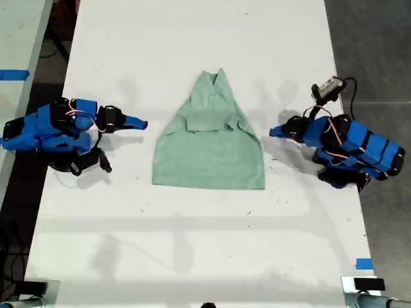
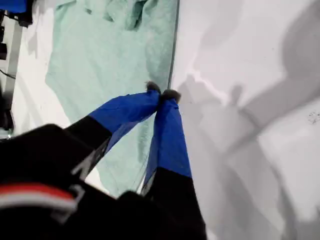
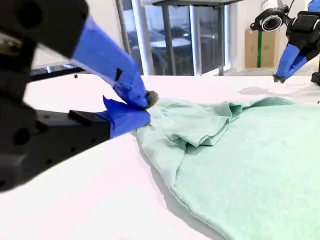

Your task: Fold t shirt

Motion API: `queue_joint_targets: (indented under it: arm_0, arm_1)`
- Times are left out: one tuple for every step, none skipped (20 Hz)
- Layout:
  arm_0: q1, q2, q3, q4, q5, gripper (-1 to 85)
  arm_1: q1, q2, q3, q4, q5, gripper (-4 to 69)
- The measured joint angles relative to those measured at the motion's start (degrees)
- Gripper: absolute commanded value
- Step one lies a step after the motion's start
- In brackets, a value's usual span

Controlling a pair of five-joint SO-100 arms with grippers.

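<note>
Lying mid-table (image 1: 192, 244), the t shirt (image 1: 209, 151) has its sleeves folded inward and its hem spread wide. My first gripper (image 1: 275, 132) and my second gripper (image 1: 141, 122) flank it, both clenched on nothing. The lengthwise folds appear not yet made.

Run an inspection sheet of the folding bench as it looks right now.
Surface: white table, bare apart from the shirt, small dark specks.
Job's things: pale mint-green cloth t shirt lying flat, sleeves folded in.
Clutter: blue tape scrap near the table's edge.
Grippers: my first gripper shut, beside the shirt's edge; my second gripper shut, empty.
Cables: black cable by the arm at the exterior view's right.
Surroundings: dark floor.
</note>
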Motion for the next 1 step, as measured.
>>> queue_joint_targets:
  arm_0:
    - [0.0,0.0,0.0,0.0,0.0,-0.2]
  arm_1:
    - [0.0,0.0,0.0,0.0,0.0,2.0]
